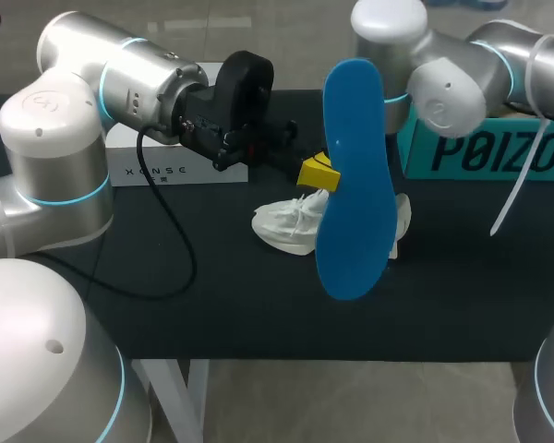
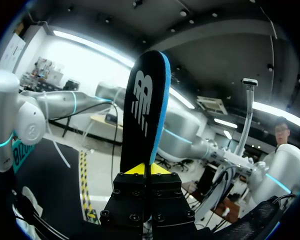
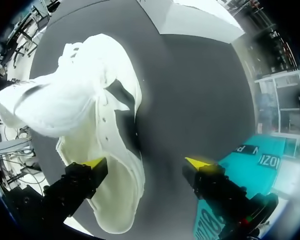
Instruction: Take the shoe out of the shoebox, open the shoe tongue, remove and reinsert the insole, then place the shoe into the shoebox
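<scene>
While the left hand [image 2: 149, 169] pinches the insole [image 1: 355, 175], the right hand [image 3: 146, 162] gapes over the shoe [image 3: 85, 105], outside the shoebox [image 1: 485, 152].

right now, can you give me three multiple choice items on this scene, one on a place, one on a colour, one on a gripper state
1. Where is the white shoe?
A. inside the teal shoebox
B. lying on the black table
C. hanging from the left gripper

2. What colour is the face of the insole that is turned to the head view?
A. blue
B. red
C. white

3. What is the state of the left gripper?
A. open and empty
B. shut on the insole
C. shut on the shoe

Answers:
1. B, the shoe rests on the table, outside the shoebox.
2. A, that whole face shows blue in the head view.
3. B, in the left wrist view its fingers clamp the upright insole from both sides.
</scene>
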